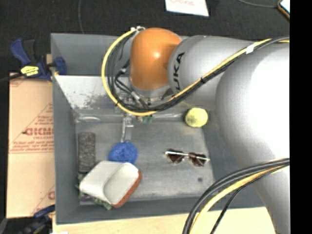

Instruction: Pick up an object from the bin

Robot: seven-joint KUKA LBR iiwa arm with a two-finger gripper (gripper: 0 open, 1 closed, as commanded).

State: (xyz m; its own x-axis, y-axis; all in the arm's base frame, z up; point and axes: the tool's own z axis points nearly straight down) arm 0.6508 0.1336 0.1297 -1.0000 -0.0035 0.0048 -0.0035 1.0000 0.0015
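Gripper (pixel 127 129) hangs just far of the blue crumpled lump (pixel 123 153) mid-left in the bin (pixel 66 145), open or clenched I can't tell; I'd centre over the lump, descend straight, clear of the white-orange case (pixel 111 182) near it.

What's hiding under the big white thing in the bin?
A dark green scrap peeks out under the lower left edge of the white thing. The rest is covered, so I cannot tell what it is.

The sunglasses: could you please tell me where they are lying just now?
In the camera view the sunglasses lie on the bin floor, right of centre, below the yellow ball and right of the blue lump.
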